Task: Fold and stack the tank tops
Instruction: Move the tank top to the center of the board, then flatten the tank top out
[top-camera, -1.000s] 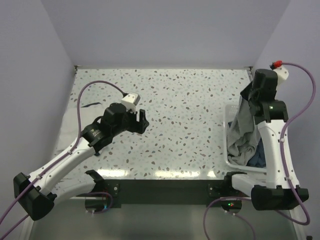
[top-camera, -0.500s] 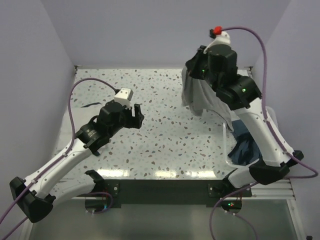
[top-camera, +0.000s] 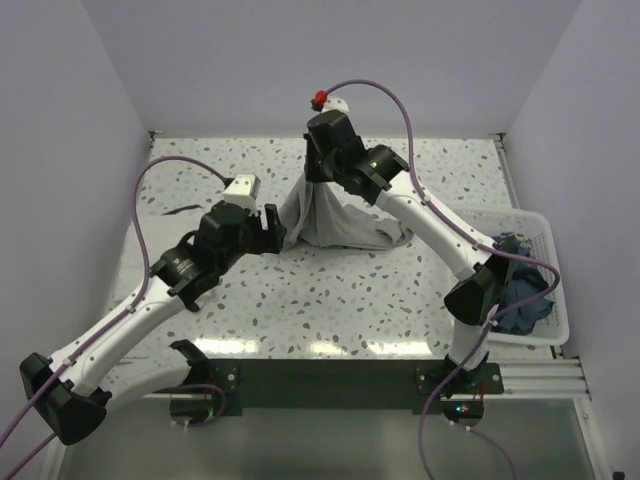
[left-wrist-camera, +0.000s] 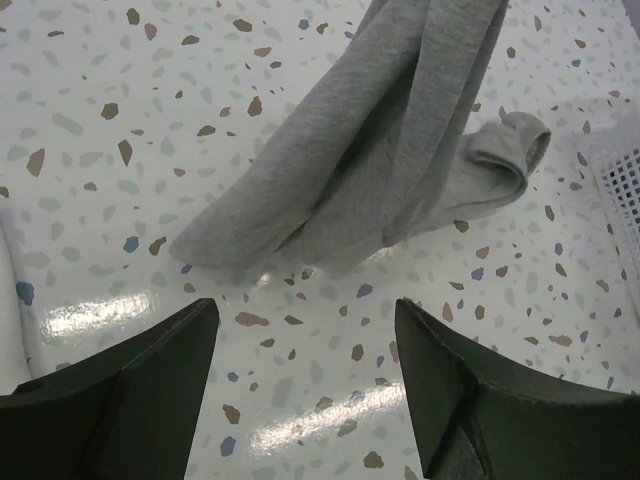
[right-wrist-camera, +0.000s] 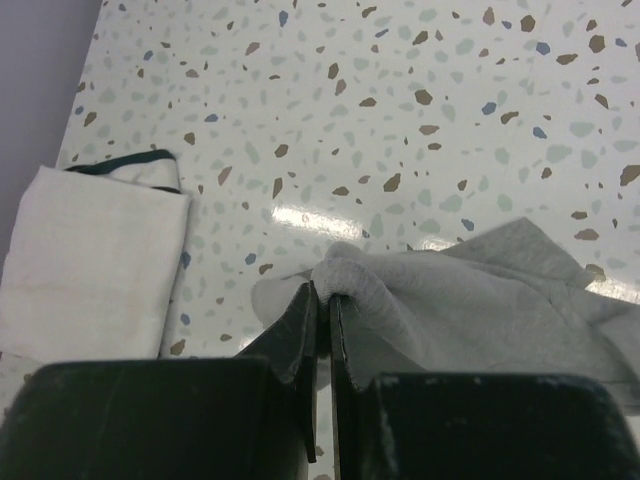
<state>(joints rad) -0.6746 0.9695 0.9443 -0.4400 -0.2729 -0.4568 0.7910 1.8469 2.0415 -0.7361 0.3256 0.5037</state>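
Note:
The light grey tank top (top-camera: 335, 225) hangs bunched from my right gripper (top-camera: 318, 182), with its lower end lying on the table's middle. In the right wrist view the jaws (right-wrist-camera: 322, 290) are shut on a fold of the grey knit (right-wrist-camera: 480, 300). My left gripper (top-camera: 275, 232) is open and empty, just left of the grey tank top. In the left wrist view its jaws (left-wrist-camera: 305, 310) are spread above bare table, with the grey tank top (left-wrist-camera: 380, 170) just ahead. A white folded tank top (right-wrist-camera: 95, 260) with a dark edge lies at the table's left.
A white lattice basket (top-camera: 520, 222) holding dark blue clothing (top-camera: 525, 295) stands at the table's right edge, and its corner shows in the left wrist view (left-wrist-camera: 625, 190). The speckled table (top-camera: 400, 290) is walled at the back and on both sides.
My right arm swung from the basket to the table's middle, carrying the grey tank top, whose lower end now rests on the table. My left gripper shifted slightly left.

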